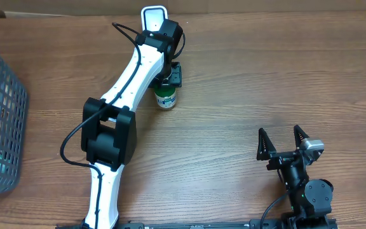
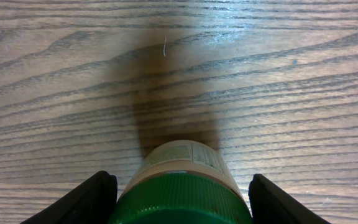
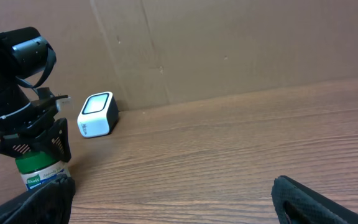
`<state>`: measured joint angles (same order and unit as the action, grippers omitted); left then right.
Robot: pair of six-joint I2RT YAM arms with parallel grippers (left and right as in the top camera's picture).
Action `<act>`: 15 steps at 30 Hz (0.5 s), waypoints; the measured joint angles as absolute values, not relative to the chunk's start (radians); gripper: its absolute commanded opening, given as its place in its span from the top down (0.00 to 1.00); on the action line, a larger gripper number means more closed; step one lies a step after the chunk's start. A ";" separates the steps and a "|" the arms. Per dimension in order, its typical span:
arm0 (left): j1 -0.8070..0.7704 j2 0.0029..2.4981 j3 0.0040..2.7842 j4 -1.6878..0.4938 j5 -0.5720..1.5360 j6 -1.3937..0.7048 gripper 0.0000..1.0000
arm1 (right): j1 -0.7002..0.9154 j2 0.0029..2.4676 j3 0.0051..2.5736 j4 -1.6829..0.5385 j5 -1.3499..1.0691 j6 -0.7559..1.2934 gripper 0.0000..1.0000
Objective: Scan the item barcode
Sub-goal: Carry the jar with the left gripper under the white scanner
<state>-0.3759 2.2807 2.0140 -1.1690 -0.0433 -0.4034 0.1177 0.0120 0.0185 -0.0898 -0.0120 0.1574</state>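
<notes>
My left gripper [image 2: 178, 194] holds the green-capped plastic bottle [image 1: 166, 98] just over the wooden table [image 1: 265, 76]. The white box scanner [image 1: 154, 16] sits just behind it, the grey plastic mesh basket [image 1: 5, 108] far left, and my right gripper [image 1: 279, 143] front right.

My overhead looks straight down on the table [image 1: 265, 83]; left wrist sits close above the green-capped bottle [image 2: 180, 190], which right wrist shares sidelong.

You have a brown wooden table [image 1: 253, 83] in front of you. A small bottle [image 1: 166, 99] with a green lid is held upright just over it, toward the far side. A little white box [image 1: 153, 13] sits behind it at the far edge. A grey basket [image 1: 2, 108] sits at the left edge, well apart from both.
</notes>
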 measured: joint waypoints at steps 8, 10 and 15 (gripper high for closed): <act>-0.417 2.281 1.978 -1.131 -0.047 -0.413 0.68 | 0.117 0.012 0.019 -0.090 -0.012 0.157 0.00; -0.429 2.280 1.972 -1.121 -0.052 -0.413 0.68 | 0.117 0.012 0.019 -0.089 -0.012 0.157 0.00; -0.450 2.280 1.970 -1.106 -0.058 -0.414 0.68 | 0.117 0.012 0.019 -0.090 -0.012 0.157 0.00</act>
